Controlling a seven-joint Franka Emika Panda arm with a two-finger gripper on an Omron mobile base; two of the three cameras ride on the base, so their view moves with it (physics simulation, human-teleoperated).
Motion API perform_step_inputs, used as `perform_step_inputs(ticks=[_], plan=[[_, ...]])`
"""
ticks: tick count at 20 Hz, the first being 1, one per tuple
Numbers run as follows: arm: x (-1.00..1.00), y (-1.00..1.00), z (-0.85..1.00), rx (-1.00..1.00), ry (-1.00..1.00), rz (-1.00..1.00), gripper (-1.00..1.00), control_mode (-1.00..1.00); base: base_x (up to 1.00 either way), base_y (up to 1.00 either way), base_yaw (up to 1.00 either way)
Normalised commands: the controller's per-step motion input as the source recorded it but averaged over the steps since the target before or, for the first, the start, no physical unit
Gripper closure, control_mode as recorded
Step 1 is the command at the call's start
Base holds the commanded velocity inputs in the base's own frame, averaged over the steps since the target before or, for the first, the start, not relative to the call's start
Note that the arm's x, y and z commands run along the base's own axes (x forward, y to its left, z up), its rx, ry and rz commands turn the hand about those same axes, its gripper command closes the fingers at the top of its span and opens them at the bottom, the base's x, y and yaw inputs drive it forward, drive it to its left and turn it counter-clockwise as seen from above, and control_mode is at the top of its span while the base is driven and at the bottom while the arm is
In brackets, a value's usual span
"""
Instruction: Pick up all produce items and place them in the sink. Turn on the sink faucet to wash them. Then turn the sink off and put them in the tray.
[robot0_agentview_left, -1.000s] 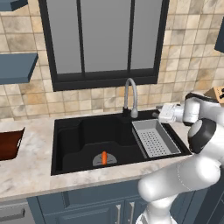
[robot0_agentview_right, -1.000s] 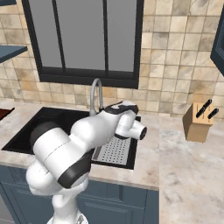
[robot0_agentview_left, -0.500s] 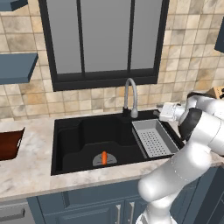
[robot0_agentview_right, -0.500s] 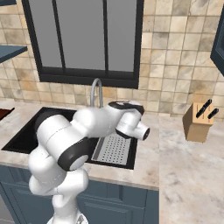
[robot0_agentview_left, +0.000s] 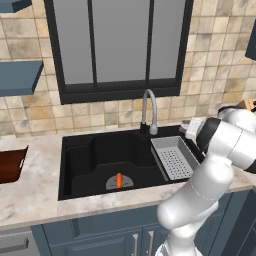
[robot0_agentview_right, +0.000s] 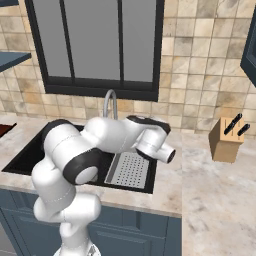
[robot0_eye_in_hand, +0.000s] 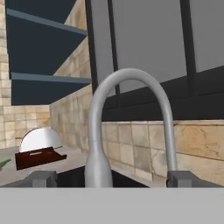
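Orange carrot (robot0_agentview_left: 119, 180) lies on the sink (robot0_agentview_left: 90, 155) drain at lower centre; spread gripper (robot0_eye_in_hand: 109, 178) frames the faucet (robot0_eye_in_hand: 127, 127), centre frame

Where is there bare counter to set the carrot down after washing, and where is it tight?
Bare marble lies between the tray and the sink, along the front edge below the basin, and right of the drainer basket toward the knife block. Tight spot: behind the sink by the faucet, where the open hand hovers. The carrot lies on the drain.
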Motion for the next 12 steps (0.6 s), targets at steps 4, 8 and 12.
perform_step_inputs(ticks=[4,8,12], plan=[[0.00,-0.32,-0.13,0.00,0.09,-0.06,-1.00,-1.00,0.00,0.00,0.00],[0.00,-0.23,-0.11,0.00,0.15,-0.04,-1.00,-1.00,0.00,0.00,0.00],[0.00,-0.18,-0.04,0.00,0.14,-0.02,-1.00,-1.00,0.00,0.00,0.00]])
